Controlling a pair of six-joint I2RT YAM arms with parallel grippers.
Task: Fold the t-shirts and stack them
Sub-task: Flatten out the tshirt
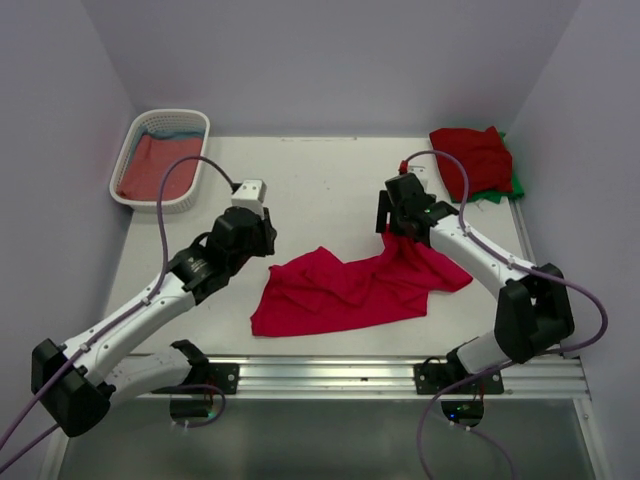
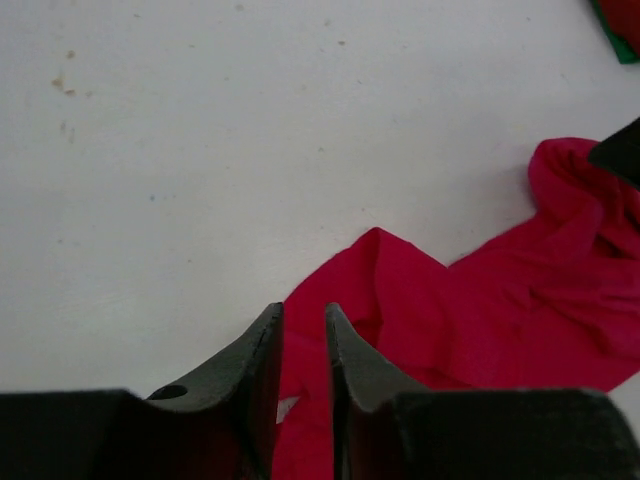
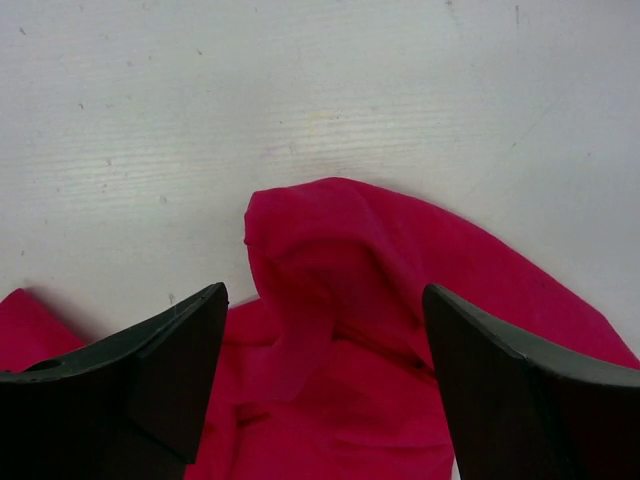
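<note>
My right hand (image 3: 325, 295) is spread wide. Its two fingers stand on either side of a raised fold at the far right end of the crimson t-shirt (image 1: 350, 285) and do not press it. My left hand (image 2: 302, 315) hangs at the shirt's far-left corner with its fingers only a narrow slit apart. Crimson cloth shows through that slit, and none of it is caught.

The crimson t-shirt lies crumpled and unfolded on the bench (image 1: 320, 180), between my two arms and towards the near edge. At the far right corner a darker red t-shirt (image 1: 470, 155) sits on a green t-shirt (image 1: 515, 185), whose edge shows beneath it. At the far left a white basket (image 1: 125, 150) holds a dusty-red t-shirt (image 1: 155, 165), with a strip of blue t-shirt (image 1: 175, 128) behind it.
</note>
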